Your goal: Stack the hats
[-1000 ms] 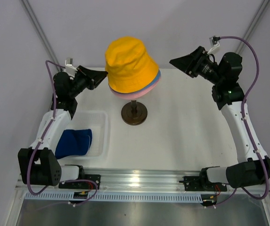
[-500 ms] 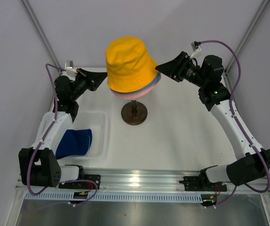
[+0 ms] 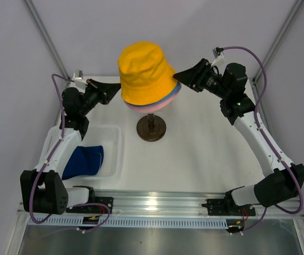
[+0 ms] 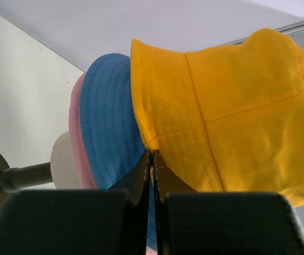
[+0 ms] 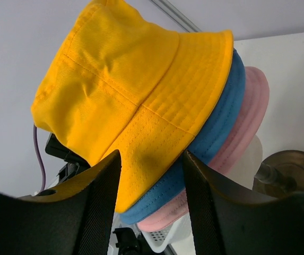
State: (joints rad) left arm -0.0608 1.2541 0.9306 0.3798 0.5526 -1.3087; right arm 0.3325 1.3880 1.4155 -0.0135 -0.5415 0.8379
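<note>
- Hats: soft cloth with floppy brims, so they look light and limp. They should fold under a pinch rather than slip, with no breakage risk.
- Yellow hat [image 3: 144, 74] sits on top of the stack, over the blue hat [image 4: 109, 122] and the pink hat [image 4: 77, 138]. All three are on the head form [image 4: 61, 164], which stands on a dark round base [image 3: 152, 128] at mid table.
- Yellow crown sits cocked and is not pulled down evenly. The blue and pink brims show below it on the right side.
- Navy hat [image 3: 84, 161] lies crumpled in the clear tray [image 3: 114, 143], near left and well apart from the stack. It is not yet stacked.
- Best hold is probably a brim edge, since a crown pinch would only bunch the cloth. For the navy hat, take the brim or a top fold.
- Left pincer [image 4: 152, 159]: jaws fully together, with the tips right at the yellow brim's lower edge and touching it. Whether any cloth is caught between them cannot be told.
- Right pincer [image 5: 150, 159]: jaws about half apart and holding nothing. It is up close to the right side of the stack, with the yellow brim framed between the fingers; contact is unclear.
- Risk: tugging one brim could drag the whole stack or tip the stand.
</note>
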